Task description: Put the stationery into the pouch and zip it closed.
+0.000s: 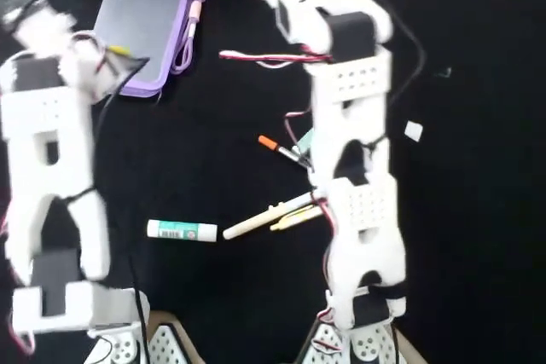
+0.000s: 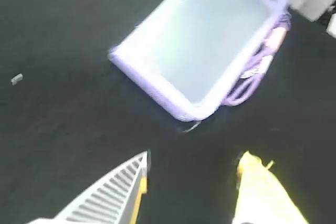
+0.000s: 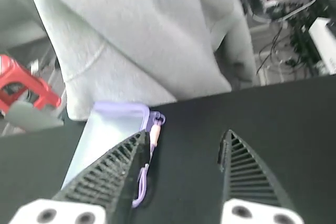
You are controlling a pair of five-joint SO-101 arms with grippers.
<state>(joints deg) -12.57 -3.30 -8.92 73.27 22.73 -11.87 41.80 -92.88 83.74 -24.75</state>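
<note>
A purple pouch [image 1: 145,27] with a pale face lies flat at the far left of the black table, its loop strap [image 1: 186,44] on the right side. My left gripper [image 2: 194,158] hovers open just short of the pouch [image 2: 205,40], holding nothing. My right gripper [image 3: 185,135] is raised high at the back and open, empty, facing the pouch [image 3: 105,140]. In the middle of the table lie an orange-capped pen [image 1: 277,148], a cream pen [image 1: 266,216], a yellow marker [image 1: 294,217] and a white glue stick [image 1: 181,230].
A small white scrap [image 1: 413,131] lies to the right of the right arm [image 1: 354,176]. That arm stands partly over the pens. The table's far edge runs just behind the pouch.
</note>
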